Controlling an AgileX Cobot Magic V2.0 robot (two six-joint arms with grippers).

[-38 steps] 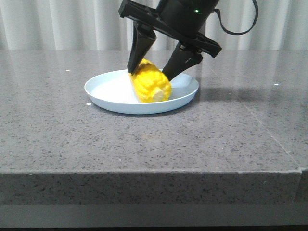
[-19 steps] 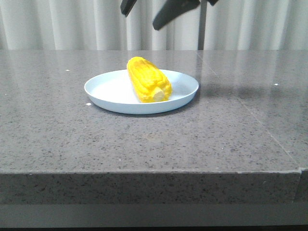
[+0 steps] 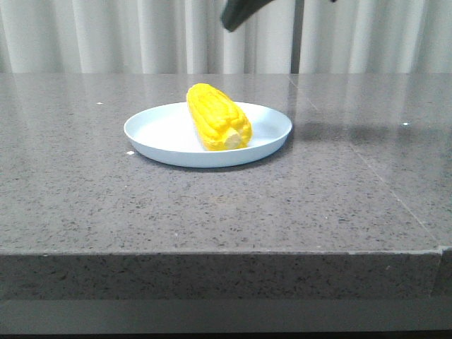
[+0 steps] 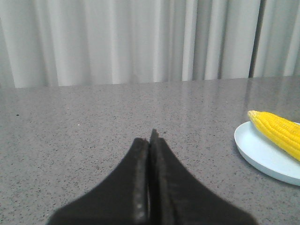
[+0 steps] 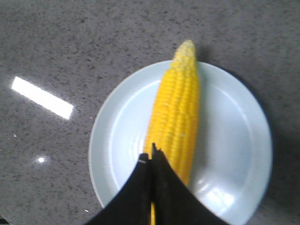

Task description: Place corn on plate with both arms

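Observation:
The yellow corn [image 3: 217, 117] lies on the pale blue plate [image 3: 155, 134] on the grey stone table, its pale stub end toward the camera. In the right wrist view the corn [image 5: 176, 110] lies across the middle of the plate [image 5: 234, 126]. My right gripper [image 5: 151, 155] is shut and empty, held high above the plate; only a dark tip of it [image 3: 240, 13] shows at the top of the front view. My left gripper [image 4: 150, 138] is shut and empty, held out of the front view.
A white curtain [image 3: 106, 35] hangs behind the table. The table's front edge [image 3: 212, 253] runs across the front view. A seam line [image 3: 367, 166] crosses the tabletop right of the plate.
My right gripper let go of the corn, rose up off the plate and shut. The corn stays on the plate.

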